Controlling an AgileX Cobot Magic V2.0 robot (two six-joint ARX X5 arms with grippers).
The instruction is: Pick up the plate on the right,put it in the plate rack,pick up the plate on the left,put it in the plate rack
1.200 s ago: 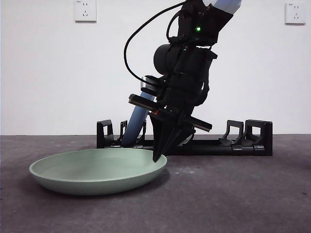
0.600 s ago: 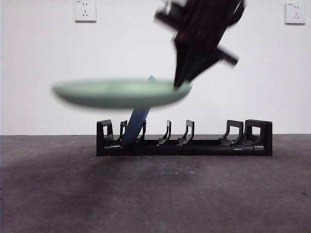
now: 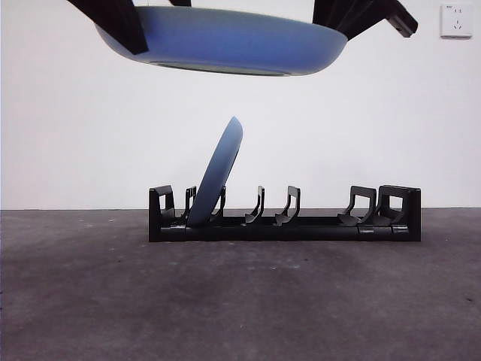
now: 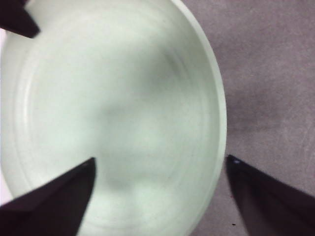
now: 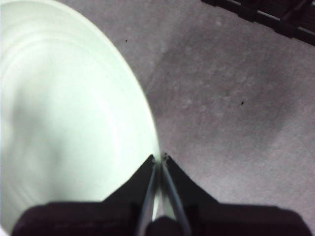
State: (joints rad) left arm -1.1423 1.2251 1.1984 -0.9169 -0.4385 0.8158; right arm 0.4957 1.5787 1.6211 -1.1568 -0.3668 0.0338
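A pale green plate [image 3: 225,41] hangs level near the top of the front view, where it looks bluish from below. My right gripper [image 5: 160,157] is shut on its rim and shows at the plate's right edge [image 3: 353,19]. My left gripper [image 4: 160,158] is open at the plate's left edge [image 3: 120,26]. One of its jaws is over the plate's inside [image 4: 123,108] and the other is outside the rim. A second bluish plate [image 3: 218,173] stands on edge, leaning, in the left end of the black plate rack [image 3: 323,226].
The rack sits on the dark grey table [image 3: 240,301] in front of a white wall. Several prong slots to the right of the standing plate hold nothing. Wall sockets [image 3: 456,20] are high on the wall.
The green plate has risen from the table to the top of the picture, held by the right gripper. A second gripper now shows at its left edge.
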